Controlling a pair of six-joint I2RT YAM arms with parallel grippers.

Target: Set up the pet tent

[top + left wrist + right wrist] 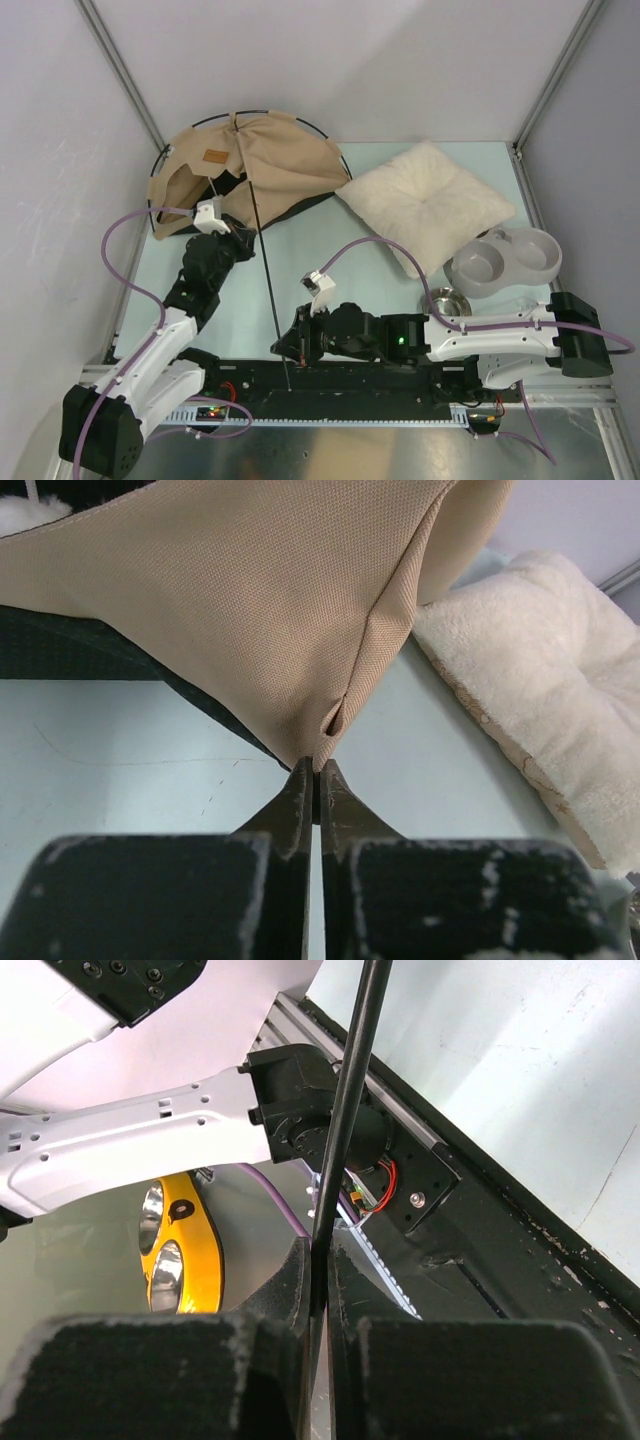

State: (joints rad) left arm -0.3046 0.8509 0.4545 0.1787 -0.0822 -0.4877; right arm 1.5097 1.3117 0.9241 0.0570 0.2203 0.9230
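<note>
The pet tent [265, 165] is a slumped tan canvas heap at the back left, with a brown label [212, 155] and curved black poles around its rim. My left gripper [243, 232] is shut on a corner of the tan fabric [318, 752], well above the table. A thin straight black pole [266, 275] runs from the tent's top down to the near edge. My right gripper [296, 345] is shut on this pole [345, 1110] near its lower end. A bit of the white pom-pom [25, 512] shows in the left wrist view.
A fluffy cream pillow [425, 203] lies right of the tent and shows in the left wrist view [540, 670]. A grey double pet bowl [505, 260] and a steel bowl [450, 300] sit at the right. Grey walls close the back and sides.
</note>
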